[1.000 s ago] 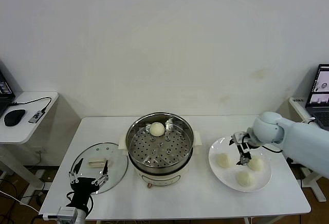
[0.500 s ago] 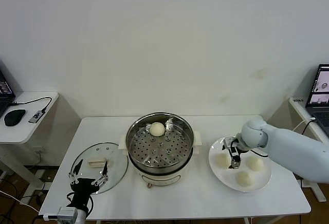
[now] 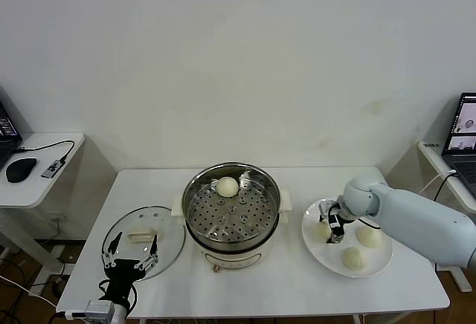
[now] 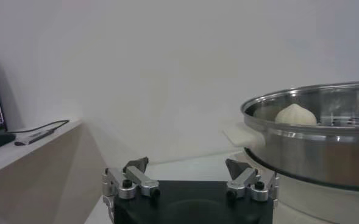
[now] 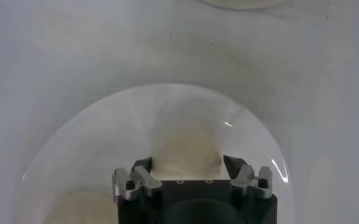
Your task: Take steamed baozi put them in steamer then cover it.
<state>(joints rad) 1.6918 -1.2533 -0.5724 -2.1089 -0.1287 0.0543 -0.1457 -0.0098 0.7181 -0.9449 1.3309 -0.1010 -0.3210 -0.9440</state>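
The steamer (image 3: 195,206) stands mid-table with one baozi (image 3: 227,186) on its perforated tray. Three more baozi lie on a white plate (image 3: 328,253) to the right: a left one (image 3: 321,230), a right one (image 3: 370,236) and a near one (image 3: 355,258). My right gripper (image 3: 332,226) is down at the left baozi, open, with its jaws either side of that bun (image 5: 185,149). The glass cover (image 3: 167,246) with its cream handle (image 3: 140,234) lies flat on the table left of the steamer. My left gripper (image 3: 132,253) is open and empty over the cover's near edge.
A side desk (image 3: 44,183) with a mouse and cable stands at the far left. A laptop (image 3: 465,127) sits at the far right. The left wrist view shows the steamer's wall (image 4: 313,149) close by, with the baozi (image 4: 295,114) inside.
My right gripper has moved left across the plate, from between the buns to the left baozi, which now sits between its jaws. The left arm has barely moved.
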